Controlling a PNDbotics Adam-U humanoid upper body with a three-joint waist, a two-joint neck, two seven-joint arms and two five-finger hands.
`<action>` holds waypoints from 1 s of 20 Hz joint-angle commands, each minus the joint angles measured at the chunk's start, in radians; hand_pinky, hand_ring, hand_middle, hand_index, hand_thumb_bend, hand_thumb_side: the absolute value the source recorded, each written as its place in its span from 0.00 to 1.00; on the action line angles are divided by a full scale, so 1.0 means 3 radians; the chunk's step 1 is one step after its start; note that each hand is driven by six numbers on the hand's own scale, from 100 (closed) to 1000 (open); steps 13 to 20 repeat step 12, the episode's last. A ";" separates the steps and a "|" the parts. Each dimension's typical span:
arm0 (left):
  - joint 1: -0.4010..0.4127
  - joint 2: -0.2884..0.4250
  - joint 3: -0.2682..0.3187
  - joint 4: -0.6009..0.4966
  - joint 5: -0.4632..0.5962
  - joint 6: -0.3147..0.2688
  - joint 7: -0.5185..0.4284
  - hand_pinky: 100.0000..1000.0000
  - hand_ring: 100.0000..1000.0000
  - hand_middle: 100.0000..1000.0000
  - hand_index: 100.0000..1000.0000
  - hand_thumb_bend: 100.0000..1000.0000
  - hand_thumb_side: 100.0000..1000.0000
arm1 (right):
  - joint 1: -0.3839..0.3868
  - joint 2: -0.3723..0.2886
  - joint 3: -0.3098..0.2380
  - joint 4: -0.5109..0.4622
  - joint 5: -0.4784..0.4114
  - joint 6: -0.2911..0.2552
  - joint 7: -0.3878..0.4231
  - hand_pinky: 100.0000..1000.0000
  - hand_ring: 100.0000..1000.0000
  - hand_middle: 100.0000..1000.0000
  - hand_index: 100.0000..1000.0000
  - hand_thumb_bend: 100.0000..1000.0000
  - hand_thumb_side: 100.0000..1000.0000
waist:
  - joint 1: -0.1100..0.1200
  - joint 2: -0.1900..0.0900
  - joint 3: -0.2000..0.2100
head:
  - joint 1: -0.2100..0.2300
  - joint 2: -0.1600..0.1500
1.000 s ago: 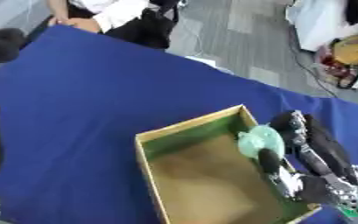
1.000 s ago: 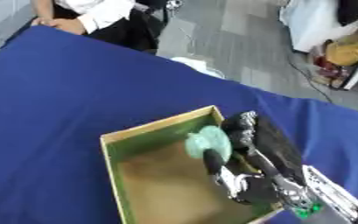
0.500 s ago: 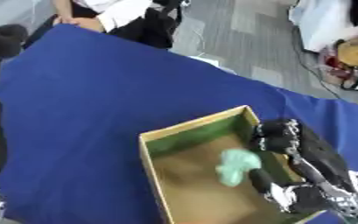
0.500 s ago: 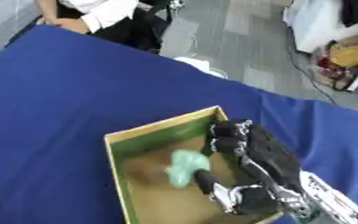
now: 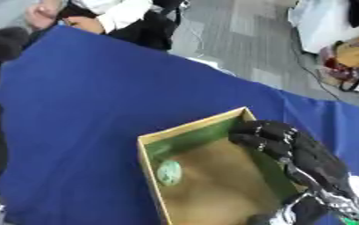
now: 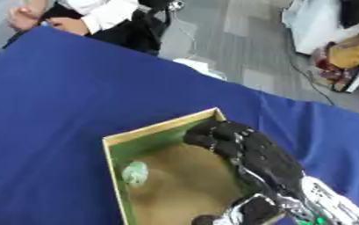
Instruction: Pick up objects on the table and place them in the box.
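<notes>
A cardboard box [image 5: 191,126] with green inner walls and a brown floor stands on the blue table. A pale green rounded object [image 5: 169,172] lies inside it against the left wall. My right hand [image 5: 314,154] hangs over the box's right side, near the far right corner. Its fingers [image 5: 260,134] are bent loosely and the thumb is set well apart; it holds nothing. A dark part of my left arm [image 5: 1,43] shows at the left edge of the left eye view, and I cannot make out its hand.
The blue tablecloth [image 5: 82,96] spreads wide to the left of and behind the box. A person sits at the far left corner of the table. Beyond the far edge is grey floor with a cable and bags at the upper right.
My right hand held the green object over the box, then let it go. The object dropped and now lies by the left wall. The camera has shifted a little.
</notes>
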 commanded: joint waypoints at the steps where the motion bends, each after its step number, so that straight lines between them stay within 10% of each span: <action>1: 0.0021 0.0100 0.0042 -0.0048 -0.0041 -0.0014 0.0028 0.83 0.65 0.91 0.95 1.00 0.67 | 0.0088 -0.0015 -0.0104 -0.0051 -0.0143 -0.0091 -0.0152 0.64 0.77 0.74 0.87 0.65 1.00 | 0.0060 -0.0085 -0.0105 | -0.0016 -0.0136; 12: 0.0619 0.0499 0.0239 -0.0048 -0.0375 0.0037 0.0277 0.83 0.64 0.91 0.95 0.99 0.69 | 0.1179 0.0288 -0.0556 -0.0051 -0.0780 -0.1124 -0.1279 0.53 0.71 0.68 0.81 0.52 1.00 | 0.0395 -0.0453 -0.1023 | 0.0370 -0.0783; 20: 0.0619 0.0499 0.0239 -0.0048 -0.0375 0.0037 0.0277 0.83 0.64 0.91 0.95 0.99 0.69 | 0.1179 0.0288 -0.0556 -0.0051 -0.0780 -0.1124 -0.1279 0.53 0.71 0.68 0.81 0.52 1.00 | 0.0395 -0.0453 -0.1023 | 0.0370 -0.0783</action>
